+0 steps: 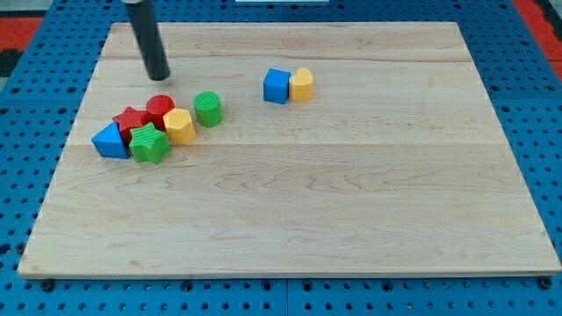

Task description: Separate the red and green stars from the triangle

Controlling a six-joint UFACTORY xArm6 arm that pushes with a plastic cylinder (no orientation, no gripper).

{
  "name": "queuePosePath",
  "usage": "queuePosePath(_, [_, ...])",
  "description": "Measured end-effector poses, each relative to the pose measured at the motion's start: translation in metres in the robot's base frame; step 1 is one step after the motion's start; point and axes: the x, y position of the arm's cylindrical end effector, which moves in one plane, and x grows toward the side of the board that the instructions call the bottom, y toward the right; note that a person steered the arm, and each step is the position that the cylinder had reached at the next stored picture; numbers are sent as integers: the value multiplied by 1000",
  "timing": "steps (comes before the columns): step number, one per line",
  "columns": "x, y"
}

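Note:
A blue triangle (110, 140) lies at the left of the wooden board. The red star (130, 121) touches it on its upper right, and the green star (150, 144) touches it on its right. My tip (158, 76) is at the upper left of the board, just above the cluster and closest to the red cylinder (160, 108), with a small gap between them. It touches no block.
A yellow hexagonal block (179, 126) sits against the red cylinder and the green star. A green cylinder (208, 109) stands just to the right of it. A blue cube (277, 86) and a yellow block (302, 84) sit together at top centre. The wooden board (351, 193) lies on a blue pegboard.

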Motion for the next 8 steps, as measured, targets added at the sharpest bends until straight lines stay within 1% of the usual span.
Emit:
queuePosePath(1, [18, -30])
queuePosePath(2, [20, -31])
queuePosePath(4, [100, -32])
queuePosePath(6, [108, -31])
queuePosePath(8, [113, 36])
